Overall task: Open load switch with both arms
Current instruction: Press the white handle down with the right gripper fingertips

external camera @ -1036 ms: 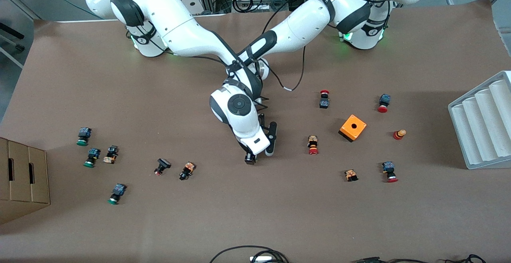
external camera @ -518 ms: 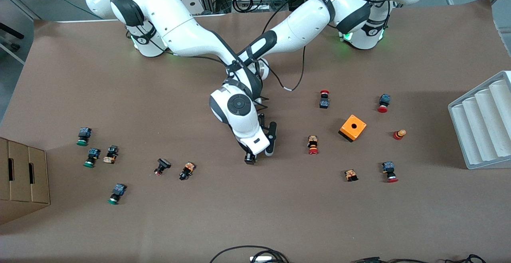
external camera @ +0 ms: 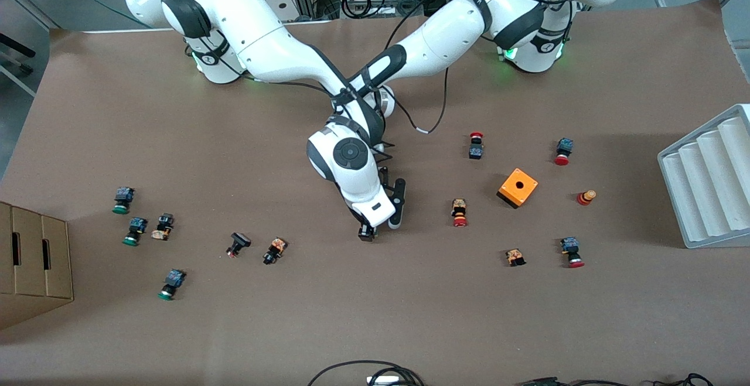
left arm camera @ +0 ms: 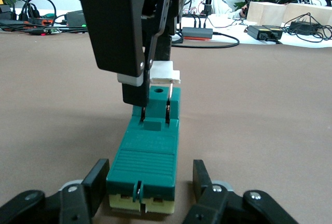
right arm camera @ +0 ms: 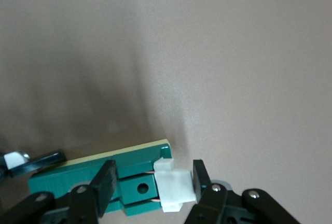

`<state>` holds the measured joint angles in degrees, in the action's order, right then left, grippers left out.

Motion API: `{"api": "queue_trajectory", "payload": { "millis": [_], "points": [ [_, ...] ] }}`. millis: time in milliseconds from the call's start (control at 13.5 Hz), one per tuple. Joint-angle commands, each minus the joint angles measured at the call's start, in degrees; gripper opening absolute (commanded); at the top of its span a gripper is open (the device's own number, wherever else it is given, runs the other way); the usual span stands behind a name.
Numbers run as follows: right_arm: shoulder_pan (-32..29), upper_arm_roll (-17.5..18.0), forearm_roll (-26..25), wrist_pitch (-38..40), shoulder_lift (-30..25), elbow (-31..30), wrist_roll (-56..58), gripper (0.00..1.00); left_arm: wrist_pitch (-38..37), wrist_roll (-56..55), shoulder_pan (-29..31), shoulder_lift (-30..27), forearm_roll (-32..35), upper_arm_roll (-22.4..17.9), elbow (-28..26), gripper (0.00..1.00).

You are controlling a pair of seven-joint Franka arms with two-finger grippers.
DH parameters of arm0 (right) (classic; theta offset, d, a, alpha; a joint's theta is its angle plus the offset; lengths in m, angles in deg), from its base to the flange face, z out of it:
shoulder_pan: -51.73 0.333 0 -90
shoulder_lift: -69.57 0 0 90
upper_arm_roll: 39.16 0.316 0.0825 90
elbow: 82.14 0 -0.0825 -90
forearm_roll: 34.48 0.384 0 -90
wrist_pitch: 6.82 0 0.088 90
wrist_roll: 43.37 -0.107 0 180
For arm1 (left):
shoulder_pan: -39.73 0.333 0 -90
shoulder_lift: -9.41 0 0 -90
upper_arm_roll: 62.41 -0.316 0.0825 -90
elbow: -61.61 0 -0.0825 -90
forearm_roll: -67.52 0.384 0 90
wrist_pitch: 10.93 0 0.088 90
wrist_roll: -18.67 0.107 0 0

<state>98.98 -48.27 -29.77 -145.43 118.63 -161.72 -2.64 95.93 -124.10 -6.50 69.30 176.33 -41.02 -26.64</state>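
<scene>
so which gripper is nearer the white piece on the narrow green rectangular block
Right. The right gripper sits at the white piece; the left gripper clamps the green block's other end.

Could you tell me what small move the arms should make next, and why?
Probably the right gripper should pull the white piece away from the load switch. Its fingers flank that piece, while the left gripper is shut on the green body.

Orange box [external camera: 518,187], scattered push buttons [external camera: 460,212]
</scene>
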Motion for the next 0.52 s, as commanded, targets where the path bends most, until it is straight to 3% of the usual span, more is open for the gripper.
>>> {"api": "queue_trajectory", "payload": {
  "millis": [0,444],
  "points": [
    [0.04,-0.56,-0.58,0.89,-1.51,-2.07,0.41,0.65,-0.87,-0.66,-0.79,0.41,0.17,-0.47,0.98,0.73],
    [0.12,-0.56,-0.58,0.8,-2.47,-3.22,0.23,0.63,-0.87,-0.66,-0.88,0.41,0.08,-0.47,0.98,0.73]
  ]
}}
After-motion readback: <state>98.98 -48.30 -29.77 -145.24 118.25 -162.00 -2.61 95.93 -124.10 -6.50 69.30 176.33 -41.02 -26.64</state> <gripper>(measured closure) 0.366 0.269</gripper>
